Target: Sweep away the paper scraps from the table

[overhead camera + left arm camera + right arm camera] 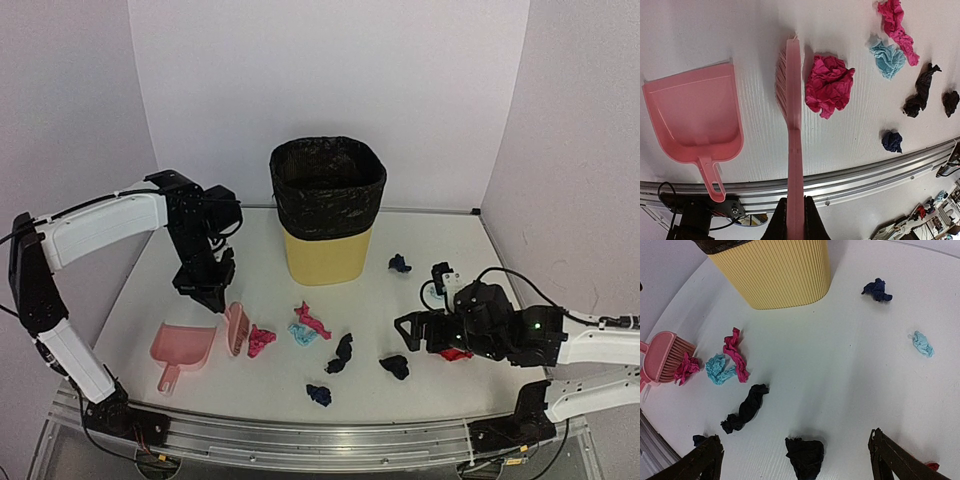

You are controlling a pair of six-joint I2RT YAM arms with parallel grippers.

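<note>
Left gripper clamped on pink brush, right gripper wide open, empty; paper scraps scattered right of pink dustpan, which nothing holds, so a sweep may shove it away.

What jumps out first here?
A yellow bin with a black liner stands at the back of the table, with coloured paper scraps scattered in front of it. The left gripper is shut on a pink brush, and a pink dustpan lies beside it.
</note>
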